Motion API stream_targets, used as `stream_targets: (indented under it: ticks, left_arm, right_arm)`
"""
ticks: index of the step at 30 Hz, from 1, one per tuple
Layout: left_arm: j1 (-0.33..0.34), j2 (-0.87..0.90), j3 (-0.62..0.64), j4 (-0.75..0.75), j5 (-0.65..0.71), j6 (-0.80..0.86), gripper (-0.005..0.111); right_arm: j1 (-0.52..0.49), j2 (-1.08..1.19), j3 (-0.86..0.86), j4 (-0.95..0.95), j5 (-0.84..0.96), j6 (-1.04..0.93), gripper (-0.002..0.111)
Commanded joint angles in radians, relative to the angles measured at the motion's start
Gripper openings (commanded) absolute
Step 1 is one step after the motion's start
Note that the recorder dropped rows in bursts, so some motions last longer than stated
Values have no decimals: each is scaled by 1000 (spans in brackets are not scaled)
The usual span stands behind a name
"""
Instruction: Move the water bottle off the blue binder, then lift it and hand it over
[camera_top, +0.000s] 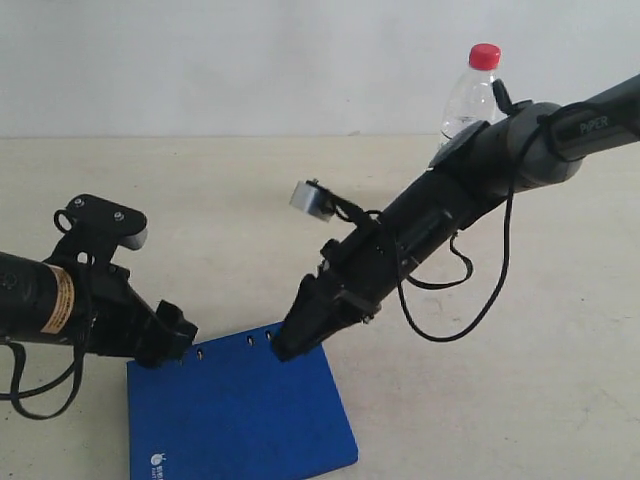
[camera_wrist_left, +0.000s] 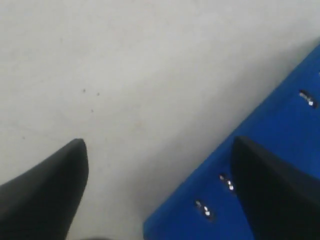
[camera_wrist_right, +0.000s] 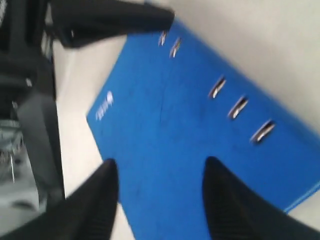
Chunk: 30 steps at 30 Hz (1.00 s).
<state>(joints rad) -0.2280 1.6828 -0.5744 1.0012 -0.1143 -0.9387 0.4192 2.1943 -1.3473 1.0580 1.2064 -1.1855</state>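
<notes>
While the left gripper (camera_wrist_left: 159, 147) and right gripper (camera_wrist_right: 161, 165) gape empty, the blue binder (camera_top: 240, 420) lies flat. Slip one jaw under its slotted edge.

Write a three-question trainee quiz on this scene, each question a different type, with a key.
1. True or false: the water bottle stands upright behind the right arm, off the blue binder.
2. The right gripper is nearest to: A. the binder's slotted edge; B. the bottle's red cap; C. the binder's logo corner.
3. Fill in: the left gripper has its jaws ____, with nothing between them.
Key: 1 true; 2 A; 3 open.
</notes>
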Motion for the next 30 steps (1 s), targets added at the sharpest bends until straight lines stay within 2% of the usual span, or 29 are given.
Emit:
stream_targets:
  ticks: [1, 2, 5, 10, 11, 16, 19, 23, 30]
  left_arm:
    - [-2, -2, 43, 5, -17, -11, 64]
    - [-2, -2, 45, 5, -26, -11, 59]
    - [-2, -2, 45, 5, -35, -11, 43]
    - [-2, -2, 45, 12, -51, -11, 8]
    - [-2, -2, 45, 18, -55, -2, 5]
    - [-2, -2, 43, 18, -61, 12, 5]
    - [-2, -2, 43, 18, -61, 12, 5]
    - [-2, -2, 43, 18, -61, 12, 5]
    - [-2, -50, 45, 18, -61, 12, 5]
  right_arm:
    - [83, -10, -2, -203, 15, 83, 9]
    - [106, -10, -2, -245, 15, 93, -1]
    - [168, -10, -2, -312, 15, 103, 0]
    - [270, -33, -2, -340, 15, 108, 0]
    - [295, -40, -2, -363, 15, 133, 0]
    - [399, -42, -2, -465, 15, 233, 0]
    - [423, -39, -2, -493, 15, 258, 0]
    - [415, -32, -2, -587, -37, 398, 0]
    - [321, -32, -2, -961, -213, 850, 0]
